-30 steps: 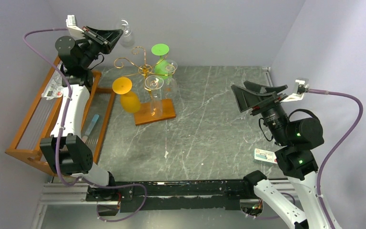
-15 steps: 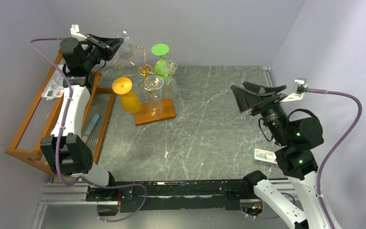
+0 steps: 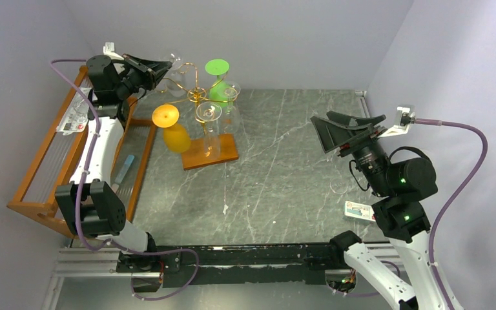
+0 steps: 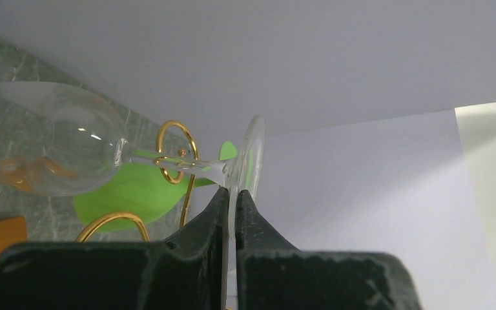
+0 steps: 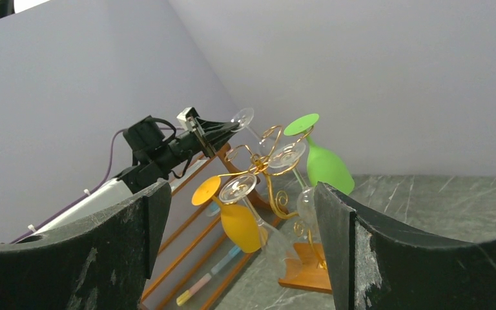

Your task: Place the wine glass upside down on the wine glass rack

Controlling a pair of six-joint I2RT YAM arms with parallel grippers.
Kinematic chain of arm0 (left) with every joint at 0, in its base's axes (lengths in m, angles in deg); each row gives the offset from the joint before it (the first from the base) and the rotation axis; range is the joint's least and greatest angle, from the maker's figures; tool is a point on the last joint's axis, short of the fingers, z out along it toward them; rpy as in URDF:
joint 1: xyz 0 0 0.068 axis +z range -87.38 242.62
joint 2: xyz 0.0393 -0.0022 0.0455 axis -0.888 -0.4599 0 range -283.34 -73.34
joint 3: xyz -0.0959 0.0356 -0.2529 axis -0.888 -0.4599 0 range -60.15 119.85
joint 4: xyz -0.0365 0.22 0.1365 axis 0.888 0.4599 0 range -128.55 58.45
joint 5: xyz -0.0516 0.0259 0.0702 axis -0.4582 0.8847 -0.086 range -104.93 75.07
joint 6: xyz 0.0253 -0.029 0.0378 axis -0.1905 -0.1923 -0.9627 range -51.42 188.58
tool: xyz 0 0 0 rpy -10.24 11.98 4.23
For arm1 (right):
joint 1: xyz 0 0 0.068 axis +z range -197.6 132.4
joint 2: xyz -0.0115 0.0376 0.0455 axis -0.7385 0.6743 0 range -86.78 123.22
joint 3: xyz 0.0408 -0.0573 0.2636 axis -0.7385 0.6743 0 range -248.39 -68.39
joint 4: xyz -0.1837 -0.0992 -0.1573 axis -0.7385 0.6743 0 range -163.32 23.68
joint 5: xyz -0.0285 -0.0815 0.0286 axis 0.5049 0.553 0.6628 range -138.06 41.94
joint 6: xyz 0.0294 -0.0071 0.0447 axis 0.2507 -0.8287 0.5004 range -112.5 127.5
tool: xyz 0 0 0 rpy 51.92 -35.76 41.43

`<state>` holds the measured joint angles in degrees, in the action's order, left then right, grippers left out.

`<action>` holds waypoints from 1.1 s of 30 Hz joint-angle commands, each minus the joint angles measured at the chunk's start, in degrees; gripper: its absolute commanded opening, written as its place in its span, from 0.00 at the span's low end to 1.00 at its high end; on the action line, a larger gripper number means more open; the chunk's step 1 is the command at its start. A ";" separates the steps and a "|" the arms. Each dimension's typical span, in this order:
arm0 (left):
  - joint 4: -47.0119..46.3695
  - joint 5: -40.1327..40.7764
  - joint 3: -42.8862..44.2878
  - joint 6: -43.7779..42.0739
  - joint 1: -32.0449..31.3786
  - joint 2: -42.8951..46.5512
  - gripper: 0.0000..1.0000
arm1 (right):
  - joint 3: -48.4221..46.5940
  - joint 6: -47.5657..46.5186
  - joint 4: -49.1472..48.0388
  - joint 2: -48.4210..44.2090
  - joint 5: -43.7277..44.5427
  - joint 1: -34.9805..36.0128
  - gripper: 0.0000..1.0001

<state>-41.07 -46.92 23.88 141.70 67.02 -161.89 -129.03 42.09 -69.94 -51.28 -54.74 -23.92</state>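
Jaws of the left gripper [image 4: 231, 192] clamp the wine glass [image 4: 71, 148] by its foot, bowl tilted down, so its stem can slip into the wine glass rack [image 3: 197, 97]; the right gripper [image 3: 326, 123] has its jaws apart.

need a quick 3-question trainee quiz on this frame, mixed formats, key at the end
1. True or false: the right gripper is shut on a glass.
2. The left gripper pinches the clear wine glass by its: A bowl, B stem, C foot.
3. Fill in: besides the orange glass, the other coloured glass hanging on the wine glass rack is ___.
Key: 1 false, it is open and empty. 2 C. 3 the green glass.
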 commanded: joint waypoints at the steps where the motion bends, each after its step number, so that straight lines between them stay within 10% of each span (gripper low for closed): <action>1: -3.65 -4.01 -1.61 2.54 -0.13 2.54 0.05 | -0.64 -0.04 0.94 -0.04 -0.12 0.22 0.85; 33: -1.15 1.87 7.90 0.92 -7.92 -4.70 0.05 | -0.07 0.20 1.15 0.59 0.44 0.16 0.85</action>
<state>-41.64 -46.46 27.84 143.36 59.35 -165.10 -129.05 42.18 -68.69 -50.80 -54.67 -23.92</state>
